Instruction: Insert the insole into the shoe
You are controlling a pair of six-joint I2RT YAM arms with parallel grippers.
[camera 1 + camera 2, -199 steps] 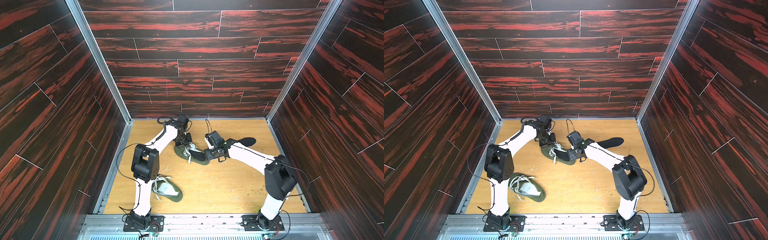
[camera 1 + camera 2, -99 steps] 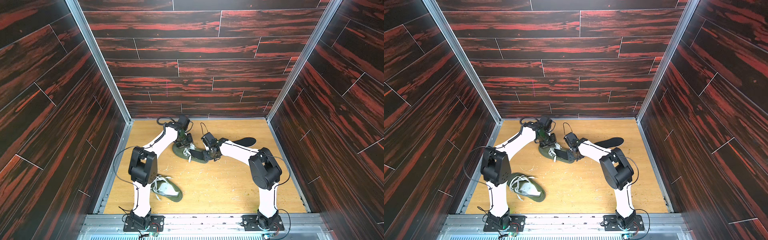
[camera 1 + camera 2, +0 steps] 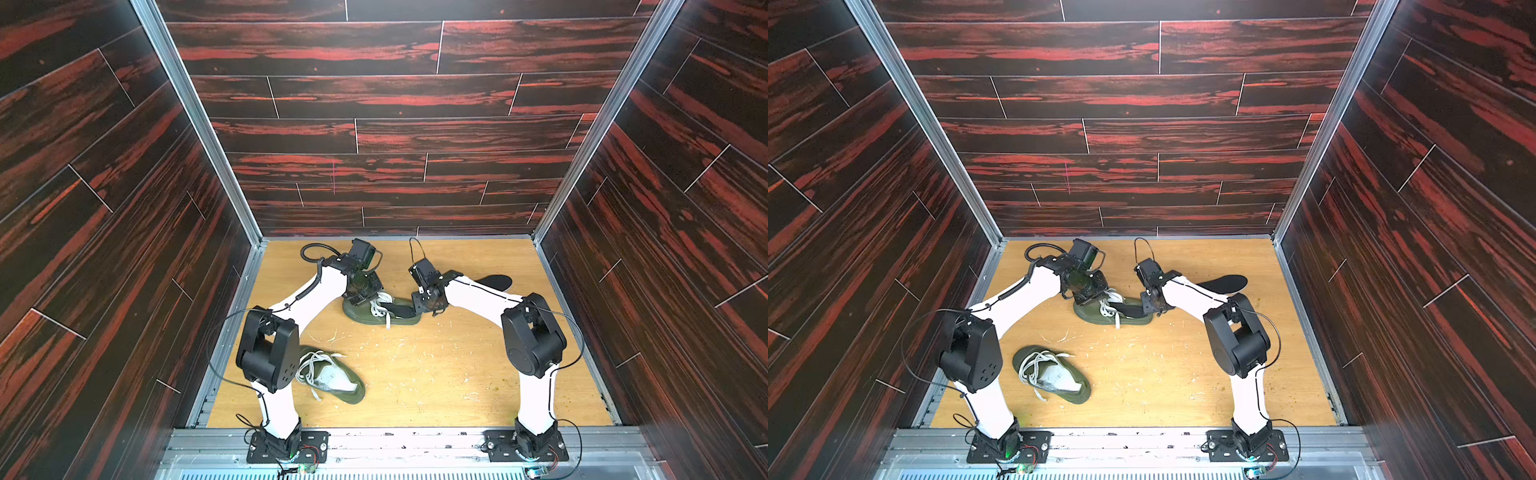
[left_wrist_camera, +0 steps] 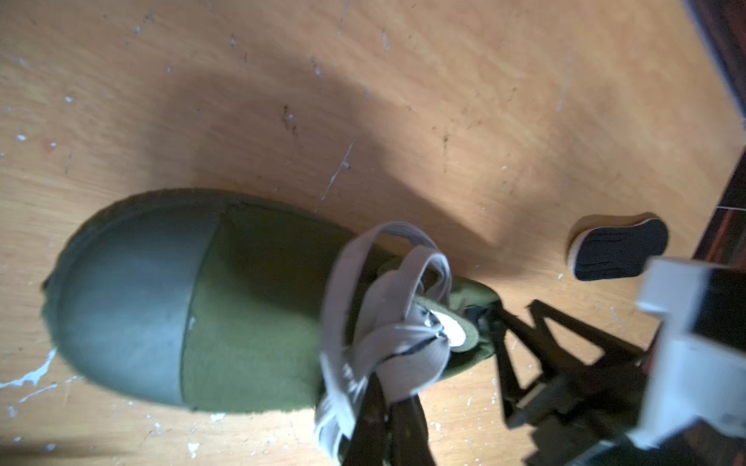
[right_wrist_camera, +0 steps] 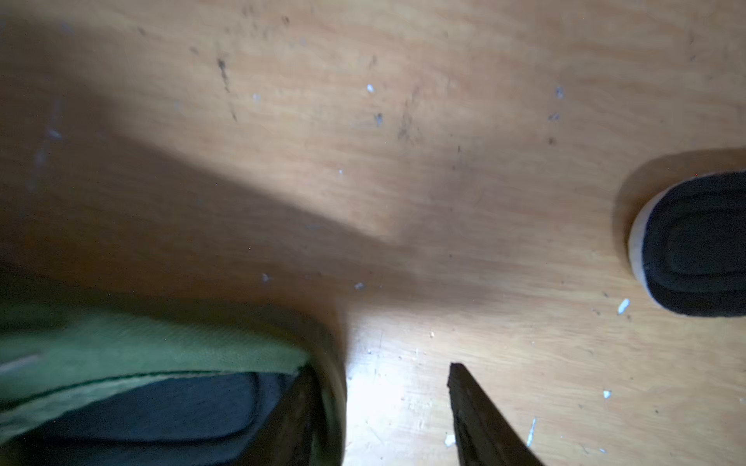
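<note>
The insole (image 5: 153, 407) lies inside the green shoe (image 3: 359, 311) at the middle of the bench (image 3: 415, 374). It looks thin, light and flexible and will likely buckle if pushed endwise, so press it flat near the heel. The left end effector (image 4: 389, 427) is clamped shut on the laces (image 4: 387, 290), while the right end effector (image 5: 379, 371) stands part-open astride the heel wall, one finger inside and one outside.
</note>
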